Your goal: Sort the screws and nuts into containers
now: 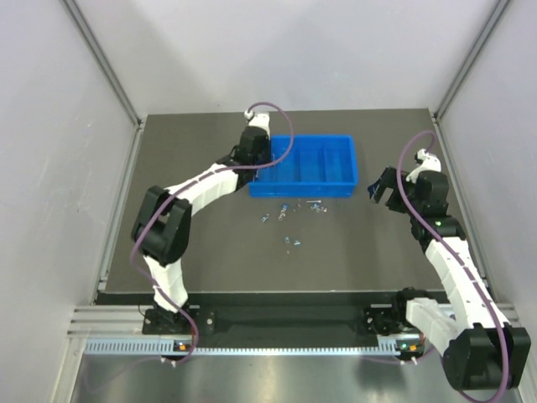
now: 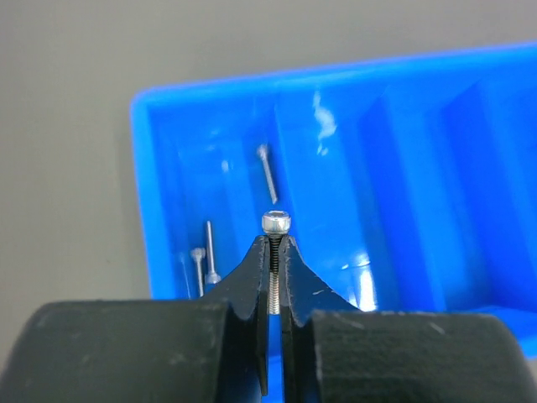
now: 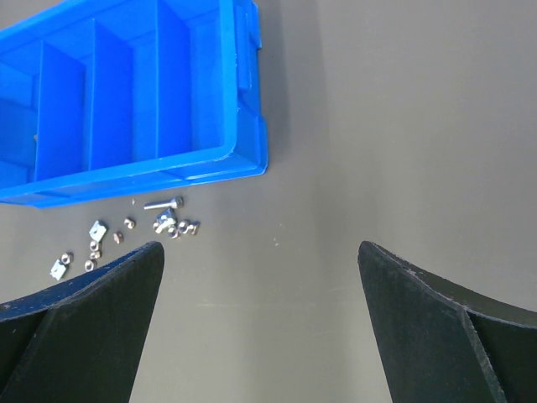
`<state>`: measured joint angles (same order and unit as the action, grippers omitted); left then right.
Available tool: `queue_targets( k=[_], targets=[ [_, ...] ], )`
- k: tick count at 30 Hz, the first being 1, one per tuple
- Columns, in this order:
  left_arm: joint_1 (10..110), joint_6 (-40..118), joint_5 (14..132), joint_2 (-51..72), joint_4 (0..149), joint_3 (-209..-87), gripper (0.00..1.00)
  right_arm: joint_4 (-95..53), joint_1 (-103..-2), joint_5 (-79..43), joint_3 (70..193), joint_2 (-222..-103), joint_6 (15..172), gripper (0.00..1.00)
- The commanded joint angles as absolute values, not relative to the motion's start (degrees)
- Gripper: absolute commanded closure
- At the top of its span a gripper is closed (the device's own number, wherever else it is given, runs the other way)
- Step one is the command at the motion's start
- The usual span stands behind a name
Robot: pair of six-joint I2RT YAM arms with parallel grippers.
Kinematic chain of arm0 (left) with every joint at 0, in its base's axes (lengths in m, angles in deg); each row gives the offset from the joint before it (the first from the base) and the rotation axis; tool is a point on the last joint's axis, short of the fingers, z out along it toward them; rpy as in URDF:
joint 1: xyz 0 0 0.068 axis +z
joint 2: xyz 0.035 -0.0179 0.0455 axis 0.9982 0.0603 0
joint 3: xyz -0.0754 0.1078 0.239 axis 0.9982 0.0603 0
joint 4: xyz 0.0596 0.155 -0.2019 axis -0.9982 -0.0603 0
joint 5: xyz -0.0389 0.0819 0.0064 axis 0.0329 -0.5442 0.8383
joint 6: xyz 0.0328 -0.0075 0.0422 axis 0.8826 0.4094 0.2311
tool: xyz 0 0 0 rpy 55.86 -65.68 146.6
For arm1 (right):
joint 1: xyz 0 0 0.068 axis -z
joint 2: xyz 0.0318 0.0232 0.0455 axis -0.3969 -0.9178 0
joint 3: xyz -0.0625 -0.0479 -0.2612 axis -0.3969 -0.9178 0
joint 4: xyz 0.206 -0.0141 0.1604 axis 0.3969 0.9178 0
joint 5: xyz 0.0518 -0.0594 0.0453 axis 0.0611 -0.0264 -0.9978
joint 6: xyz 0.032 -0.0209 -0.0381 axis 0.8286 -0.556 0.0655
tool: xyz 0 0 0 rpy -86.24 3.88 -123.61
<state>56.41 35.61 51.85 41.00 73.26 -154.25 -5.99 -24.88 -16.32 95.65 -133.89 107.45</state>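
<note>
My left gripper [image 2: 275, 243] is shut on a silvery screw [image 2: 276, 223], held head-up above the leftmost compartment of the blue tray [image 2: 147, 193]. Three screws [image 2: 268, 172] lie in that compartment. In the top view the left gripper [image 1: 254, 144] is over the left end of the tray [image 1: 352, 164]. My right gripper [image 3: 260, 252] is open and empty, above bare table to the right of the tray [image 3: 252, 143]; it shows in the top view [image 1: 382, 186]. Loose screws and nuts [image 1: 289, 210] lie on the table in front of the tray, also in the right wrist view [image 3: 164, 220].
The dark table [image 1: 210, 252] is enclosed by grey walls on the left, right and back. A few more small metal pieces [image 1: 293, 243] lie nearer the front. The tray's other compartments [image 3: 113, 101] show no parts.
</note>
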Motion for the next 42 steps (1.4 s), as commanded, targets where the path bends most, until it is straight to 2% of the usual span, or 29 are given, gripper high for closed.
queue_targets(
  k=[1,5,9,13,17,22,27,32,38,42],
  targets=[
    [56.7,36.2,49.7,43.2,73.9,-156.4,0.96,-6.9,-25.3,-15.7,96.1,-133.5,107.3,0.00],
    [56.7,36.3,50.3,41.8,74.4,-155.2,0.80,-6.5,-25.3,-15.6,96.4,-133.4,107.0,0.00],
    [56.7,37.1,52.9,38.5,73.9,-154.0,0.59,-6.4,-25.2,-16.1,96.4,-133.7,107.0,0.00],
    [53.5,38.1,55.3,34.7,70.4,-153.5,0.48,-6.4,-25.3,-16.3,96.4,-133.5,107.0,0.00],
    [45.2,40.2,55.2,28.6,71.0,-148.4,0.47,-6.2,-25.2,-16.0,96.2,-132.9,107.2,0.00],
    [36.5,36.2,56.4,27.3,71.8,-142.5,0.50,-5.9,-25.3,-15.9,95.7,-132.0,107.2,0.00],
    [35.0,30.7,58.6,29.3,74.2,-138.5,0.53,-5.5,-25.3,-16.5,95.0,-131.2,107.2,0.00],
    [32.0,30.8,56.7,31.5,69.2,-137.9,0.51,-5.4,-25.3,-16.3,94.7,-130.4,107.1,0.00],
    [31.4,29.4,52.9,35.5,68.9,-141.2,0.48,-6.3,-25.2,-17.0,94.2,-131.1,107.5,0.00],
    [31.3,30.3,47.0,40.0,71.0,-144.8,0.51,-5.8,-25.2,-16.9,94.2,-130.7,107.5,0.00]
  ],
)
